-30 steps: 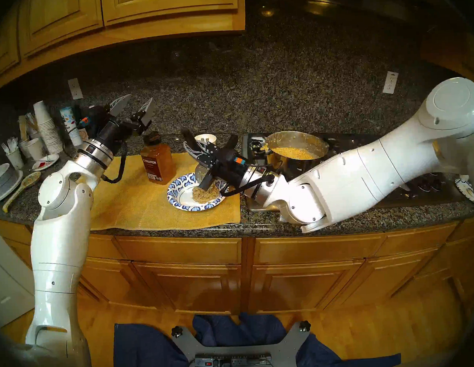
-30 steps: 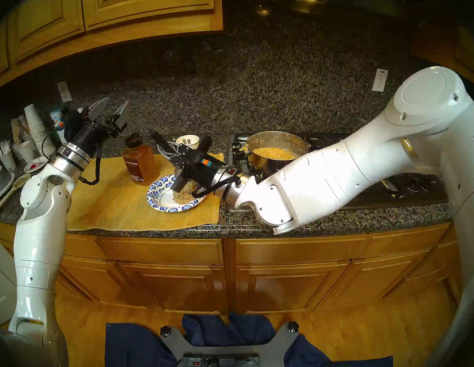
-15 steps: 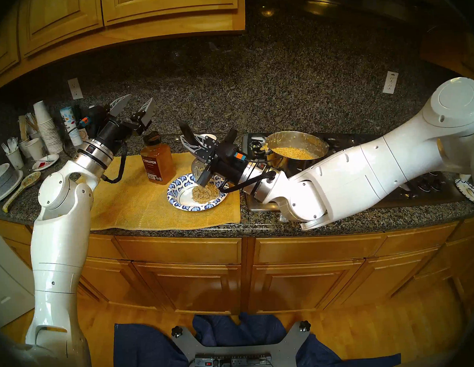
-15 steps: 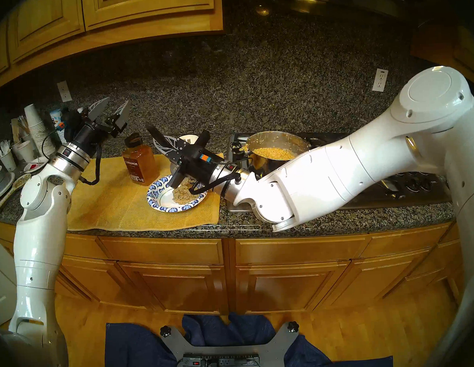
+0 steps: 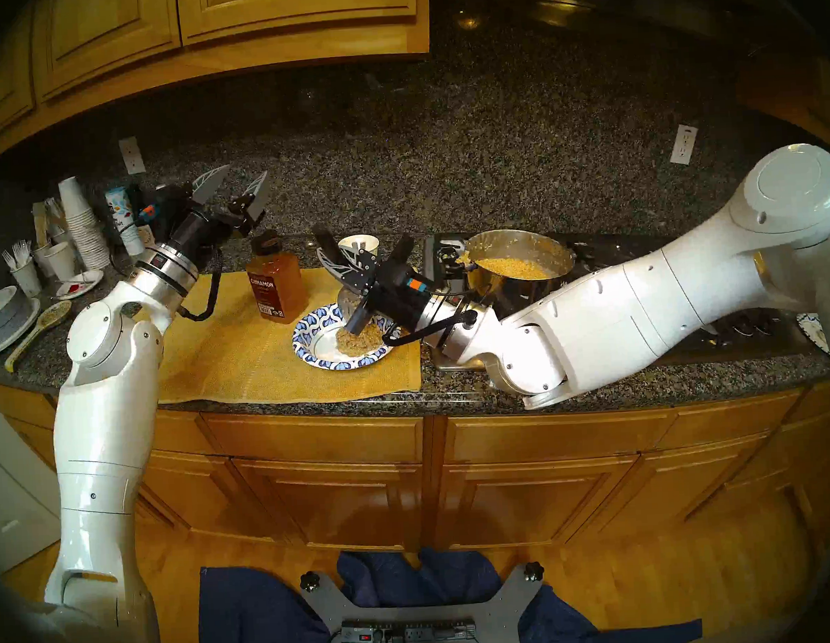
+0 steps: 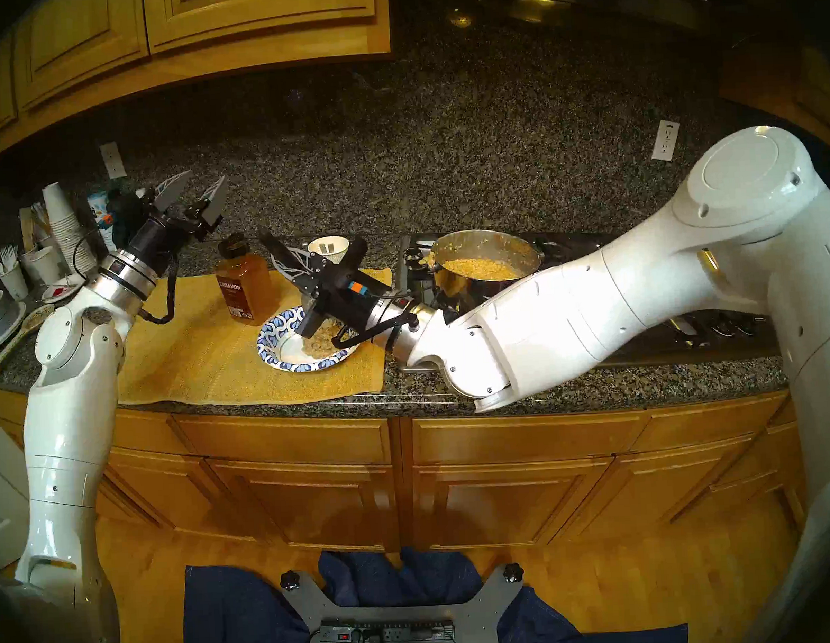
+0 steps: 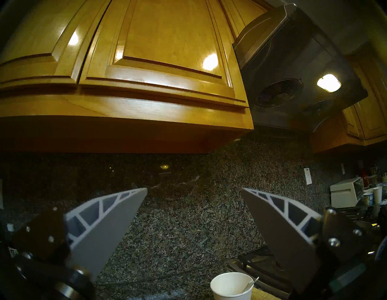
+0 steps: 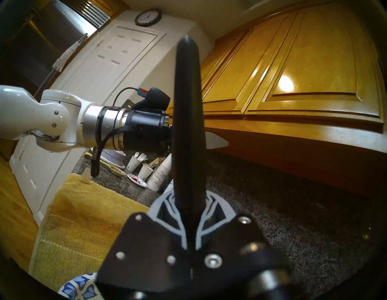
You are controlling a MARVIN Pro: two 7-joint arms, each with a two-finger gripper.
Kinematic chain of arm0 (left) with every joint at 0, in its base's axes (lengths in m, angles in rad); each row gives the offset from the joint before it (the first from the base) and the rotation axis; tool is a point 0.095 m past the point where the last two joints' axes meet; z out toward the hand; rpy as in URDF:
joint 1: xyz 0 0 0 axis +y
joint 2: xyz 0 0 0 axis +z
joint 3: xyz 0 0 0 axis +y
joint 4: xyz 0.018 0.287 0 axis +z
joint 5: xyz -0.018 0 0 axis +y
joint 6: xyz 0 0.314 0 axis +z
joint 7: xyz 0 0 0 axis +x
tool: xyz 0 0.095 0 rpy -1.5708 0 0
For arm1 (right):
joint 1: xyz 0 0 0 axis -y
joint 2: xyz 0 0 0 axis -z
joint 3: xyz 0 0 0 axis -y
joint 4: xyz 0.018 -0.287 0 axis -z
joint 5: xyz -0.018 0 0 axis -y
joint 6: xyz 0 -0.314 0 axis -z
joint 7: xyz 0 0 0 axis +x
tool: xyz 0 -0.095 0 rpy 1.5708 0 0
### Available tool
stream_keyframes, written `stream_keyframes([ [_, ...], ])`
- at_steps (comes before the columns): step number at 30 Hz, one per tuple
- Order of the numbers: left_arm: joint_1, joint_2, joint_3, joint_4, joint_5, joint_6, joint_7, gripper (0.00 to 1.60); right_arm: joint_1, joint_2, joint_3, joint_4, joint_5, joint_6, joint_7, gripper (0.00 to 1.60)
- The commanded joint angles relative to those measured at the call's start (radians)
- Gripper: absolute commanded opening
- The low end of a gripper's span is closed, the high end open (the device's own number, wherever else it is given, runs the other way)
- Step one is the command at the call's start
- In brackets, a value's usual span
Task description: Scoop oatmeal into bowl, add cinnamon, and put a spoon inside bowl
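The blue-and-white patterned bowl [image 5: 308, 341] [image 6: 272, 335] sits on the yellow mat and holds a heap of oatmeal [image 5: 361, 340] [image 6: 323, 342]. My right gripper [image 5: 333, 263] [image 6: 292, 265] [image 8: 189, 201] hangs over the bowl's far side, shut on a ladle's dark handle [image 8: 186, 104]. The ladle's metal cup [image 5: 347, 300] is tilted above the heap. More oatmeal fills the steel pot [image 5: 515, 265] on the stove. The cinnamon bottle [image 5: 274, 287] [image 6: 243, 291] stands capped, left of the bowl. A slim white spoon [image 7: 252, 282] leans in a paper cup [image 5: 358, 244] [image 7: 231, 288]. My left gripper [image 5: 247, 171] [image 6: 207, 176] [image 7: 193, 188] is raised, open and empty.
Far left on the counter stand stacked paper cups [image 5: 81, 225], cups of forks [image 5: 21, 267], stacked grey-white bowls [image 5: 5, 318] and a speckled spoon [image 5: 43, 323]. The stove [image 5: 740, 330] lies under my right arm. Wooden cabinets [image 7: 146, 83] hang overhead.
My right gripper rose a little with the ladle, then sank back over the bowl. The left arm has stayed still.
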Motion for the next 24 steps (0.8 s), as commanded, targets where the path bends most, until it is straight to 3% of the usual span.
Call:
stream_keyframes([
  [1, -0.034, 0.0, -0.006, -0.023, -0.008, -0.012, -0.002, 1.6, 0.014, 0.004, 0.018, 0.0, -0.014, -0.004, -0.01, 0.0],
  [24, -0.033, 0.0, -0.006, -0.023, -0.008, -0.011, -0.001, 1.6, 0.058, 0.041, 0.045, -0.01, -0.042, -0.01, -0.026, 0.0],
])
